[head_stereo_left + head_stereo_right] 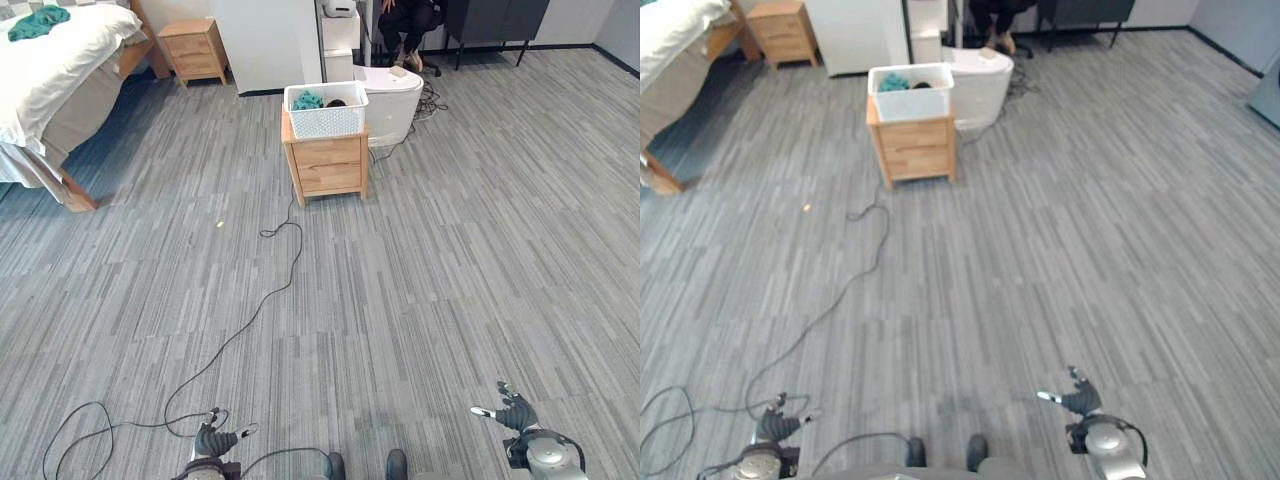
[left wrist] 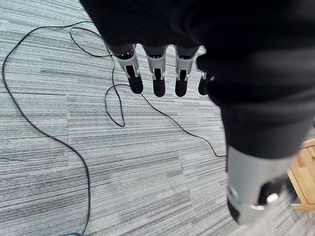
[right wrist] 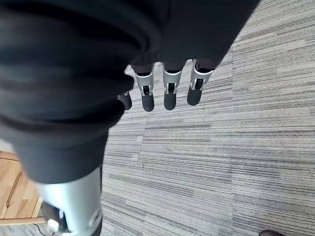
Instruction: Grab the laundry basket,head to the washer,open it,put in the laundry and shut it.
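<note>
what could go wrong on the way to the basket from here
1. A thin black cord snakes across the grey carpet between the robot and the white perforated laundry basket; feet could snag on it.
2. The basket sits on top of a small wooden nightstand, so a clumsy pull might tip it or spill the teal cloth inside.
3. A seated person is close behind the white toilet, so arm swings there need care.

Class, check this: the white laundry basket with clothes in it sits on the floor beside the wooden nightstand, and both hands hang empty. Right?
Not quite. The laundry basket sits on top of the wooden nightstand, as the left eye view shows. The left hand and right hand are indeed empty.
</note>
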Available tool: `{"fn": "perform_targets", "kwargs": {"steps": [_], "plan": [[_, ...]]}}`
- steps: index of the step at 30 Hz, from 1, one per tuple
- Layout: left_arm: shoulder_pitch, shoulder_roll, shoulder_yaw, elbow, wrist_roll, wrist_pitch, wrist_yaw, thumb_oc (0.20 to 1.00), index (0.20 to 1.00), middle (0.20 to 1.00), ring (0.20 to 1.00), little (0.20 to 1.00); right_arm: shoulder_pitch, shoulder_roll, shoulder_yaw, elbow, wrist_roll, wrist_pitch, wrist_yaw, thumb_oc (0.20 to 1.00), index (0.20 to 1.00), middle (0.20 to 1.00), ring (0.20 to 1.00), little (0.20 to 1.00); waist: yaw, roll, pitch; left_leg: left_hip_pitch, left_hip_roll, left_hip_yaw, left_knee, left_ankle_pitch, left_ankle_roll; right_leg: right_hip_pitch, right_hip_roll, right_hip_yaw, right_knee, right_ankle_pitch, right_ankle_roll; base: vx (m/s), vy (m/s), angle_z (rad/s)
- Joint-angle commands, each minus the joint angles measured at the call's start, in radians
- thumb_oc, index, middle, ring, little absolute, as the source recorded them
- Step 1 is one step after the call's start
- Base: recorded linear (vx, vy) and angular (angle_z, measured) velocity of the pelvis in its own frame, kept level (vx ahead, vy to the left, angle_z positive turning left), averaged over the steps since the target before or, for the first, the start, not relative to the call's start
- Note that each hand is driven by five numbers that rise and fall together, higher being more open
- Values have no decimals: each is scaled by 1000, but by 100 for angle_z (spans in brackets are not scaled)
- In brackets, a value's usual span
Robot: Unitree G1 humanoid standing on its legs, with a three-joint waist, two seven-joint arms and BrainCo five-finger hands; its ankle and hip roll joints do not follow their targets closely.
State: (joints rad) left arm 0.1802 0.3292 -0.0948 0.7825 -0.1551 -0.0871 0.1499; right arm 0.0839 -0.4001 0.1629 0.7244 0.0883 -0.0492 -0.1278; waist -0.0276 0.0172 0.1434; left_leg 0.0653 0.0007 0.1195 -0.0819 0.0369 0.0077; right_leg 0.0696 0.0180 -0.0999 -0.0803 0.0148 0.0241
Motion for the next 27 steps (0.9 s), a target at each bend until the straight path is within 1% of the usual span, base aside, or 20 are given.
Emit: {"fn": "perform_targets", "kwargs": {"steps": [1,6,13,14,17,20,21,22,23,24,27], "plan": [[-22,10,30,3,-42,-31,-3,1000,1000,1000,1000,1000,-23,7,-17,1,37,-36,-15,1000,1000,1000,1000,1000,-8,-46,-20,33,-28,8,-5,-75,-16,-4,-47,14,21,-33,99,0,0,0],[-17,12,32,2,-44,-25,-10,1000,1000,1000,1000,1000,-27,19,-23,21,59,-34,-18,1000,1000,1000,1000,1000,-4,-48,-20,35,-30,4,-5,-79,-12,-4,-48,13,24,-37,100,13,8,0],[-32,11,49,-4,-74,-22,11,1000,1000,1000,1000,1000,-47,27,-26,26,69,-31,-30,1000,1000,1000,1000,1000,7,-53,-11,22,-37,0,8,-80,-2,-18,-56,13,48,-46,102,16,33,-1],[-38,11,50,-26,-93,-23,21,1000,1000,1000,1000,1000,-59,35,-27,21,78,-29,-38,1000,1000,1000,1000,1000,17,-61,2,-15,-44,-5,57,-98,9,-36,-67,11,70,-53,104,-9,54,0],[-40,12,54,-43,-103,-26,29,1000,1000,1000,1000,1000,-67,36,-30,15,84,-30,-44,1000,1000,1000,1000,1000,25,-65,9,-46,-51,-12,94,-113,18,-57,-73,16,92,-56,106,-6,74,0],[-42,17,55,-70,-108,-29,31,1000,1000,1000,1000,1000,-74,39,-31,2,85,-34,-47,1000,1000,1000,1000,1000,34,-69,24,-80,-60,-26,133,-130,31,-104,-81,17,167,-64,114,1,101,-7],[-43,21,57,-83,-108,-29,32,1000,1000,1000,1000,1000,-76,39,-29,-3,83,-34,-47,1000,1000,1000,1000,1000,36,-68,31,-85,-63,-27,138,-135,37,-124,-84,17,202,-66,122,5,145,-8],[-52,27,56,-82,-104,-26,33,1000,1000,1000,1000,1000,-87,39,-21,2,78,-31,-49,1000,1000,1000,1000,1000,34,-62,47,-86,-62,-31,144,-144,48,-178,-86,23,313,-67,134,24,143,-13],[-60,31,54,-77,-99,-28,35,1000,1000,1000,1000,1000,-90,40,-19,5,77,-33,-50,1000,1000,1000,1000,1000,32,-60,54,-86,-63,-34,150,-149,50,-204,-85,23,358,-69,138,79,138,-15],[-64,32,53,-75,-97,-29,37,1000,1000,1000,1000,1000,-93,43,-14,2,75,-32,-49,1000,1000,1000,1000,1000,27,-59,62,-74,-64,-39,148,-156,51,-229,-82,25,383,-62,133,69,62,-8],[-65,33,53,-74,-93,-29,36,1000,1000,1000,1000,1000,-94,40,-10,-9,70,-31,-48,1000,1000,1000,1000,1000,24,-58,69,-55,-68,-43,143,-165,52,-251,-82,20,390,-56,128,118,33,8]]}}
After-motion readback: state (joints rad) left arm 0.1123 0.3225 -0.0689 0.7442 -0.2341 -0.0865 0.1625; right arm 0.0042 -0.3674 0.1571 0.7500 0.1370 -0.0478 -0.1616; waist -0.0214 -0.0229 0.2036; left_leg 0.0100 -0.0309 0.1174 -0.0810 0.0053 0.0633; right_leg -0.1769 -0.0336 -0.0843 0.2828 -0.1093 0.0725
